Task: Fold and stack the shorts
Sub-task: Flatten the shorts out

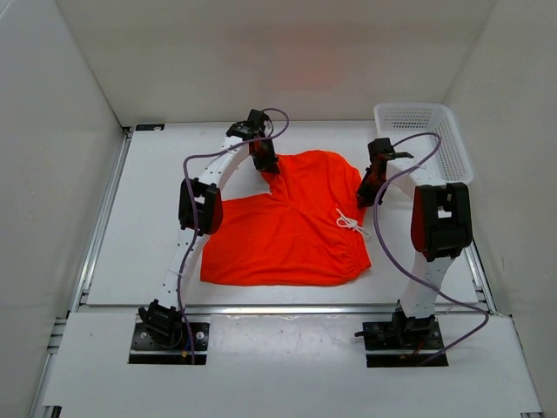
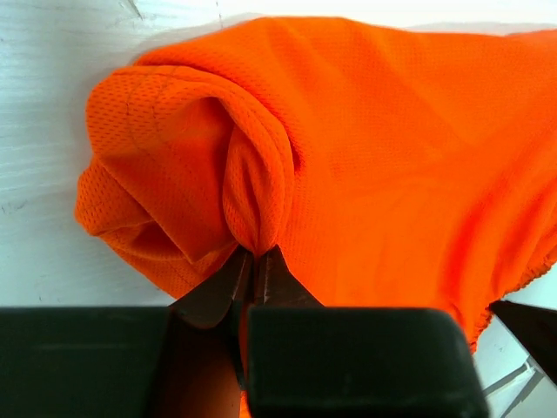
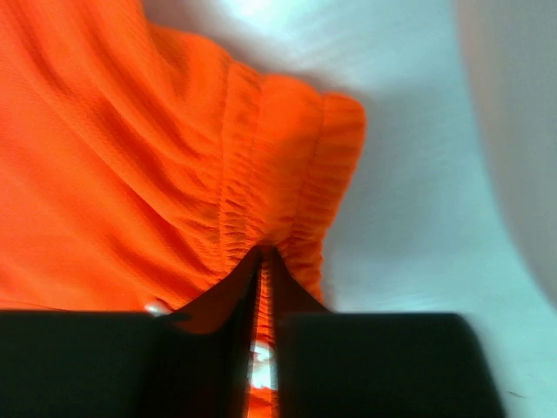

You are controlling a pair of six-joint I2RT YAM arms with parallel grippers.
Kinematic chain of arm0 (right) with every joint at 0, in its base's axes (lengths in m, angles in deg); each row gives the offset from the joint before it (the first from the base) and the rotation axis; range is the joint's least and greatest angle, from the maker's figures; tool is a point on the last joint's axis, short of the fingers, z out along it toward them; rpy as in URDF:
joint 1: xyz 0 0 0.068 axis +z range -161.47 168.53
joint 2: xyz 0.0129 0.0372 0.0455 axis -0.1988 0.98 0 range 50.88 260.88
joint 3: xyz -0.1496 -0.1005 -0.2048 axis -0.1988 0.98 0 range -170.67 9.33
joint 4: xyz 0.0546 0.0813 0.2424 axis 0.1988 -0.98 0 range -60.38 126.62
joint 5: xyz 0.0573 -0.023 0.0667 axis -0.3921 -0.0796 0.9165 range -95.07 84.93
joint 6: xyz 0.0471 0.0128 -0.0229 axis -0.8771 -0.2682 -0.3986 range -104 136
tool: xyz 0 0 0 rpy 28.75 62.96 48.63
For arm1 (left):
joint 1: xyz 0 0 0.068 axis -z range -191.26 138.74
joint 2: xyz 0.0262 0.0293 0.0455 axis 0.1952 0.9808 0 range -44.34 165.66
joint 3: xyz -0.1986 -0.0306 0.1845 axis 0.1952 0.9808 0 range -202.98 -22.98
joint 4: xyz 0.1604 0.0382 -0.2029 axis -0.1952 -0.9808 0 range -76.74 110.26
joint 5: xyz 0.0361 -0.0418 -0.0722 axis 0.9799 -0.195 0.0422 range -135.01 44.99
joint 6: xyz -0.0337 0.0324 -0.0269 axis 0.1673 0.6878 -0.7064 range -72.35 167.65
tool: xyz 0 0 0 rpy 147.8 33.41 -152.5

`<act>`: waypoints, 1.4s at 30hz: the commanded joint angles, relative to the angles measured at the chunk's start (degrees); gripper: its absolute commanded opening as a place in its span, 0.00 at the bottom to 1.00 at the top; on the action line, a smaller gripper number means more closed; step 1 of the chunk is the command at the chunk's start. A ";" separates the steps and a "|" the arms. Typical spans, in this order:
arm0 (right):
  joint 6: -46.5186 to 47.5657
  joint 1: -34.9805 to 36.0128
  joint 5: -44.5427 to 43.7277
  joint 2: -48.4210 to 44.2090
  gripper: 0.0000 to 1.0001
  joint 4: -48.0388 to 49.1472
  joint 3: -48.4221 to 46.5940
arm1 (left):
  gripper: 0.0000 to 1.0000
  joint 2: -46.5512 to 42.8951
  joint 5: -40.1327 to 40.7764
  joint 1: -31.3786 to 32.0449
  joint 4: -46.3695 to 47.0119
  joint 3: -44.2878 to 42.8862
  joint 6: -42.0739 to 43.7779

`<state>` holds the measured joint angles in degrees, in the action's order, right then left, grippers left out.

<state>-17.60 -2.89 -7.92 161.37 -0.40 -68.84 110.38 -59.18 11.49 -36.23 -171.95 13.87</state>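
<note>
L end effector point(image 2: 252, 255) & R end effector point(image 3: 264, 252) are pinching the shorts point(image 1: 287, 226) tight (far edge); needing even lift w/ fabric taut.

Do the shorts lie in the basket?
No, the shorts lie on the table, beside the basket.

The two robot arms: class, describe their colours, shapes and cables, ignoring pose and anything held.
Both the left arm and the right arm have white links joined by bulky black joint housings. A thin lilac cable loops loosely along each. The left gripper and right gripper are black, tapering to narrow tips.
</note>
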 commanded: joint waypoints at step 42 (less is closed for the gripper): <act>3.90 9.70 -9.55 -0.20 0.94 -5.87 -7.43 | 0.64 -22.89 -6.91 -10.44 -1.78 39.37 10.83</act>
<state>-14.87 6.64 -16.89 157.74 -3.92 -72.74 88.87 -61.41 1.28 -37.41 -132.97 22.48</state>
